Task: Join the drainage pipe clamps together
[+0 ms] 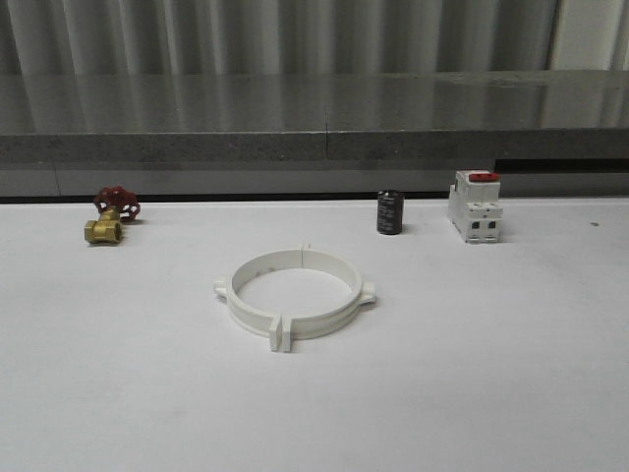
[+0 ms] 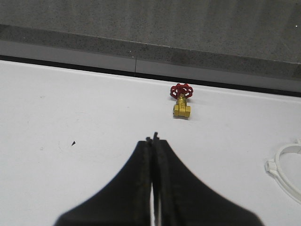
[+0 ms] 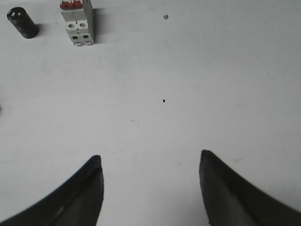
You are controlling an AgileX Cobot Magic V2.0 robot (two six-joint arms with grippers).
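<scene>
The two white plastic semicircular pipe clamp halves (image 1: 295,296) lie on the white table (image 1: 491,374) near its middle, set end to end as one wide ring, flat flanges meeting at the near side and small tabs sticking out left and right. Behind it to the left sits a brass valve with a red handwheel (image 1: 110,216); behind to the right stand a small black cylinder (image 1: 390,212) and a white boxy red-topped switch (image 1: 476,206). The left gripper (image 2: 153,137) has its jaws pressed together, empty. The right gripper (image 3: 149,158) hovers over bare table, jaws spread wide
</scene>
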